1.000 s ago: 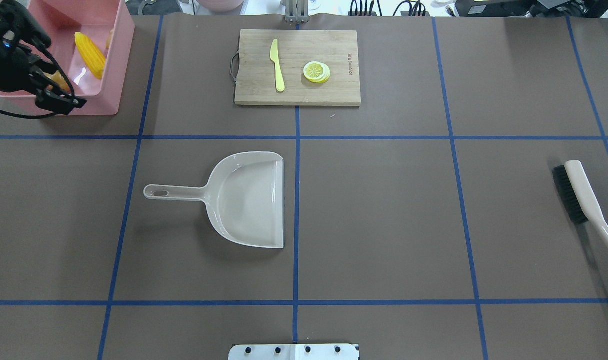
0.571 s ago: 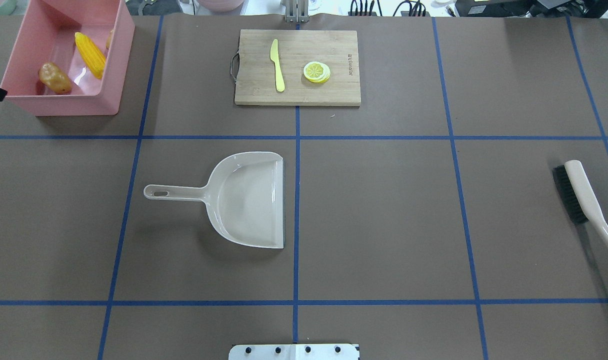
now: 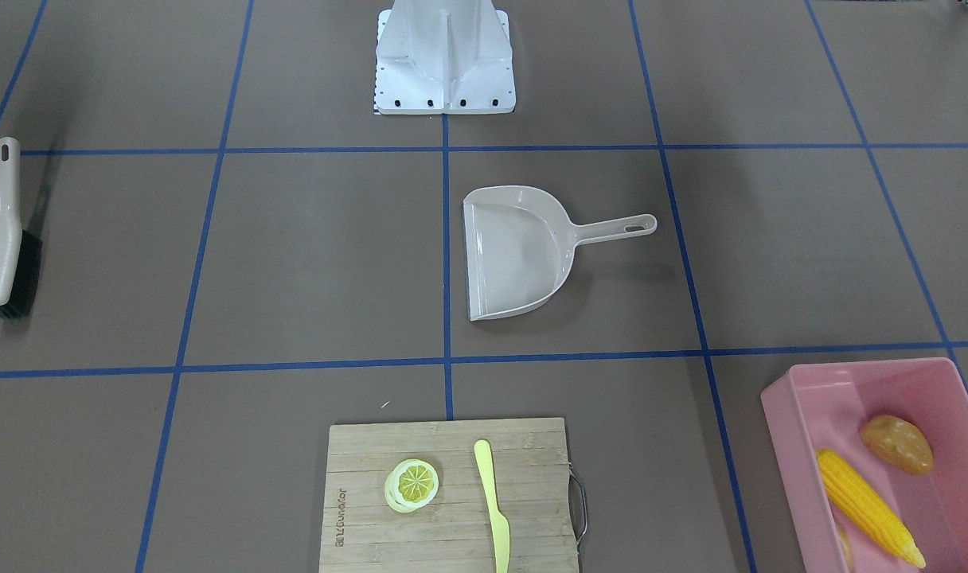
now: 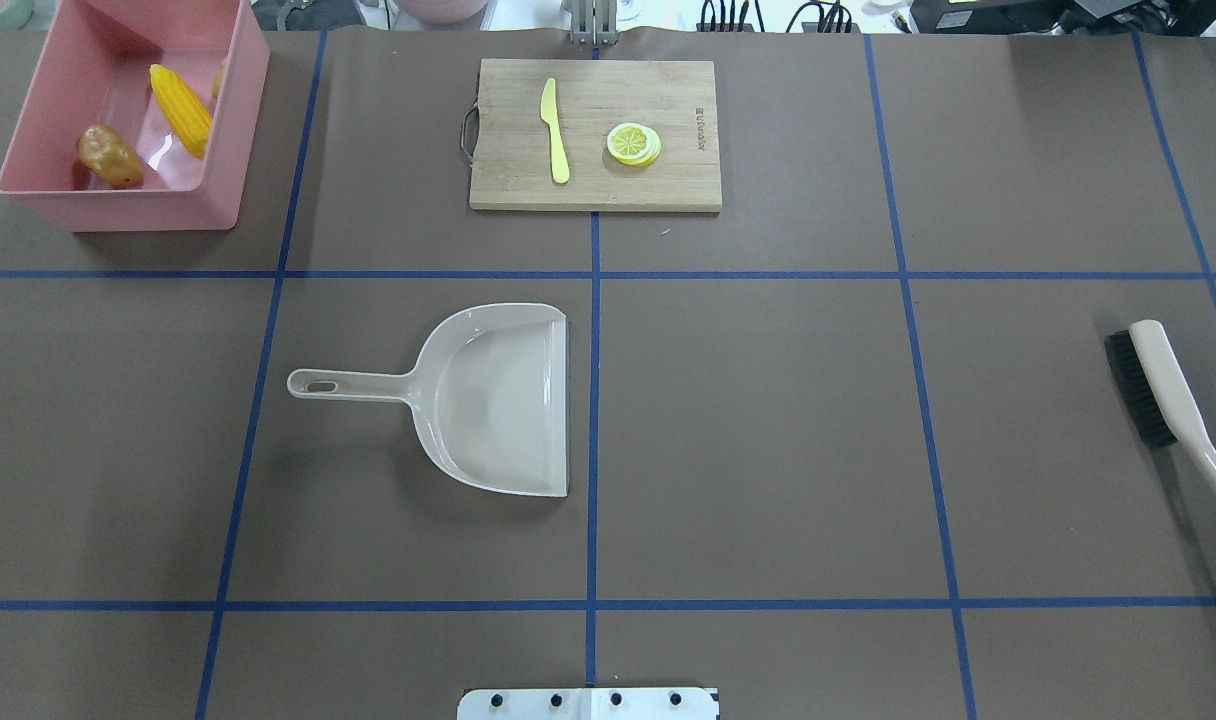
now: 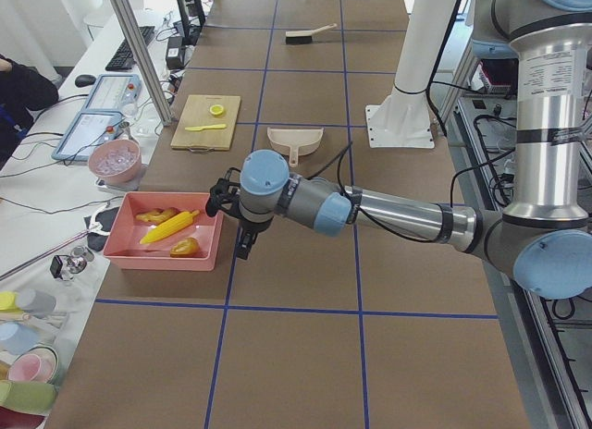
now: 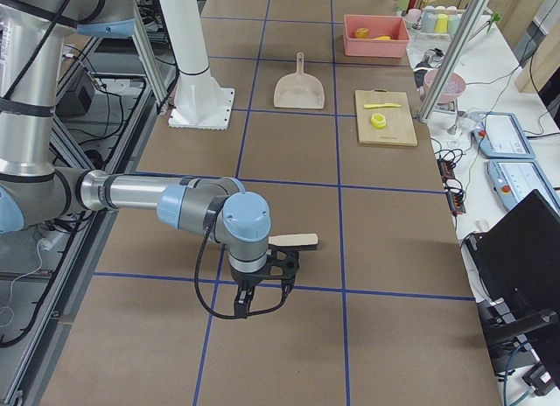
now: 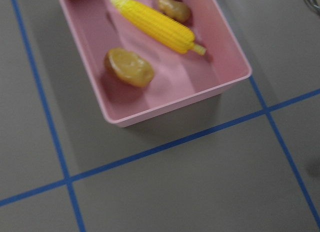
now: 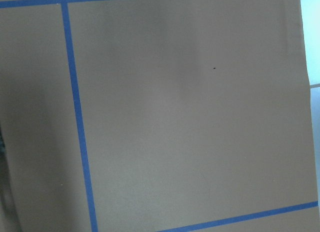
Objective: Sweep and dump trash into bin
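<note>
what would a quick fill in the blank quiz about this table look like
1. The corn cob lies inside the ____ bin.
2. The lemon slice and the knife lie on a ____ cutting board.
3. The dustpan has no trash in it: it is ____.
4. The brush has ____ bristles.

Missing words: pink; wooden; empty; black

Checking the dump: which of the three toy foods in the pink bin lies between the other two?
The long yellow corn cob; the orange-brown potato and tan ginger root flank it.
</note>
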Controlling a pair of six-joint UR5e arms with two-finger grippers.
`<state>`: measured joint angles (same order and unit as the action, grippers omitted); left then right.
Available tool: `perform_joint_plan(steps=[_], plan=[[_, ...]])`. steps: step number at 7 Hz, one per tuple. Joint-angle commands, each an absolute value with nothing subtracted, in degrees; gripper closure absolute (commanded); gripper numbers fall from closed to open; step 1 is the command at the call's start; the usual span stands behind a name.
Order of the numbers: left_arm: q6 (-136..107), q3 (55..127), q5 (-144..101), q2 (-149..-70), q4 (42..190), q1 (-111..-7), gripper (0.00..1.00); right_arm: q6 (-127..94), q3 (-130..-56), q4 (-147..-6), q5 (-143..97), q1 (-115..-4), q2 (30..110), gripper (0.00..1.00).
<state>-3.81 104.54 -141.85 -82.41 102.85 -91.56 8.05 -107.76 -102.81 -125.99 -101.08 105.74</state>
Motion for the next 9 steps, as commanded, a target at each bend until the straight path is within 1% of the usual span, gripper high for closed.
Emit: perform_joint_plan(steps=[1, 3, 4, 6, 8, 9], plan=[[-0.63, 102.93, -141.68, -78.41, 102.4, -93.78, 0.02, 7.65, -105.75, -100.13, -125.86, -100.99, 105.56, 0.0], [-0.62, 100.83, -140.98, -77.34, 102.3, -93.34, 0.02, 7.82, -98.82, -87.6, -126.38, -100.99, 105.56, 0.0], [-0.62, 98.11, -138.98, -78.04, 102.04, -92.9, 0.02, 7.74, -98.09, -84.84, -126.65, -100.81, 105.56, 0.0], [-0.53, 98.35, -137.9, -78.31, 96.36, -92.2, 0.02, 6.86, -98.17, -84.81, -126.83, -98.01, 105.03, 0.0], [-0.53, 98.44, -137.99, -78.31, 95.28, -90.27, 0.02, -0.49, -98.7, -85.25, -129.89, -94.86, 103.19, 0.0], [-0.53, 98.96, -137.99, -78.31, 94.23, -90.7, 0.02, -0.7, -98.96, -85.25, -130.16, -94.4, 103.18, 0.0]])
